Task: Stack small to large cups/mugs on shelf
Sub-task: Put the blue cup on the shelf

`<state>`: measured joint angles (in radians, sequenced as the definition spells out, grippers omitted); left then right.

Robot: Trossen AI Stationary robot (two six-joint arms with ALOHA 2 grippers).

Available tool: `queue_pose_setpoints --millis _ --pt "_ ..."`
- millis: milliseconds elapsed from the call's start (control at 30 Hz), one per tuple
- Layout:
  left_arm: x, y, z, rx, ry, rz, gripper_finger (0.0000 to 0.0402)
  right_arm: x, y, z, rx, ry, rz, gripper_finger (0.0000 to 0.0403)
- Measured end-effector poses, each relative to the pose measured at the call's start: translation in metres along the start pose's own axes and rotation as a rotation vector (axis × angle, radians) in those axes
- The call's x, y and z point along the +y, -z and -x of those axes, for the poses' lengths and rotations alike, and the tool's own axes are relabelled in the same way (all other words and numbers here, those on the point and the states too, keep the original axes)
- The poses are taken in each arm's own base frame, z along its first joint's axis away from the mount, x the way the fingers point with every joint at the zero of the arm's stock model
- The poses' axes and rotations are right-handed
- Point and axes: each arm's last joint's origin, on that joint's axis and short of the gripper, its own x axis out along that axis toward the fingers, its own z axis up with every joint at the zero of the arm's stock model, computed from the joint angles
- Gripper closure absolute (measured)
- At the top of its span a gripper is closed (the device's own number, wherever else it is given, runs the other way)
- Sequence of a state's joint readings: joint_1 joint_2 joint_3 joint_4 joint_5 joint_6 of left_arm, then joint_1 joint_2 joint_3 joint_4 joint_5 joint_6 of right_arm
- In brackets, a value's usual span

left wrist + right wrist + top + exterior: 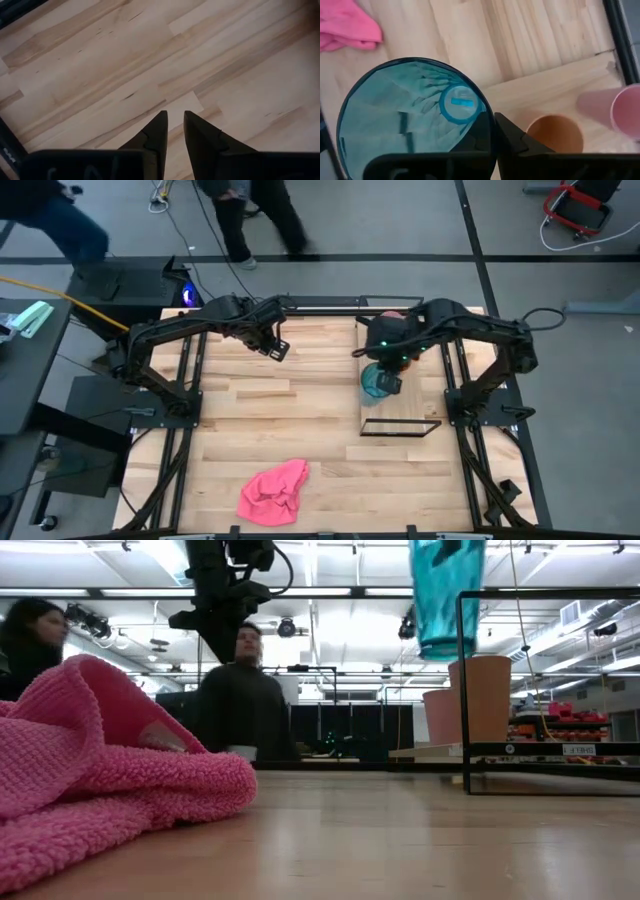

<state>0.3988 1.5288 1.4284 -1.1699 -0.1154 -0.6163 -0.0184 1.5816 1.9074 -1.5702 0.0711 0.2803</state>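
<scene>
My right gripper (385,372) is shut on the translucent teal cup (377,384) and holds it high above the near part of the light-wood shelf (415,406). In the low view the teal cup (447,595) hangs above the orange cup (480,700). The orange cup and the pink cup (438,717) stand on their bases on the shelf board. The right wrist view looks down into the orange cup (555,133), with the pink cup (615,107) beside it. My left gripper (276,346) hovers over the bare far-left tabletop, empty, its fingers (175,116) nearly together. My right gripper pinches the teal cup's rim wall (490,125), with one finger inside the cup and one finger (509,134) outside it. The fingers come from above, pointing down. The cup hangs upright below them, mouth up, lifted clear of the shelf and of the other cups.
The shelf's black wire frame (400,427) stands at its near end and shows as a tall upright in the low view (462,690). A pink cloth (273,492) lies near the table's front edge. People (240,690) are in the room behind the table.
</scene>
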Motion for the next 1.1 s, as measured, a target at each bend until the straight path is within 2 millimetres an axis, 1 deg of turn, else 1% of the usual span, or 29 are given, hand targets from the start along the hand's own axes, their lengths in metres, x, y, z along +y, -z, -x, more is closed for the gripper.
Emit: queue_pose_setpoints --millis 100,167,333,400,500,600,733,833,967,1100 --pt "-0.001 -0.002 0.0 -0.016 0.012 0.002 0.0332 0.003 0.015 0.007 -0.01 -0.011 -0.019 0.0396" --pt "-0.002 -0.003 0.0 -0.027 0.019 0.003 0.0331 0.003 0.028 0.008 -0.004 0.005 -0.031 0.0396" --pt "-0.003 -0.004 0.0 -0.037 0.026 0.004 0.0329 -0.003 0.062 -0.004 0.05 0.035 -0.087 0.0396" --pt "-0.003 -0.004 0.0 -0.037 0.026 0.003 0.0331 -0.005 0.071 -0.011 0.044 0.035 -0.106 0.0396" --pt "-0.003 -0.004 0.0 -0.041 0.029 0.004 0.0334 -0.007 0.079 -0.023 0.02 0.025 -0.129 0.0396" --pt "-0.004 -0.005 -0.001 -0.047 0.033 0.005 0.0335 -0.009 0.085 -0.037 0.043 0.038 -0.133 0.0396" --pt "-0.004 -0.005 -0.001 -0.046 0.033 0.007 0.0331 -0.009 0.09 -0.053 0.088 0.056 -0.123 0.0396" --pt "-0.004 -0.005 -0.001 -0.046 0.033 0.007 0.0329 -0.008 0.089 -0.062 0.078 0.051 -0.12 0.0396" --pt "-0.004 -0.005 -0.001 -0.046 0.033 0.008 0.0332 -0.008 0.091 -0.07 0.091 0.054 -0.117 0.0396" --pt "-0.004 -0.005 -0.001 -0.045 0.033 0.008 0.0335 -0.008 0.092 -0.071 0.093 0.053 -0.115 0.0396"
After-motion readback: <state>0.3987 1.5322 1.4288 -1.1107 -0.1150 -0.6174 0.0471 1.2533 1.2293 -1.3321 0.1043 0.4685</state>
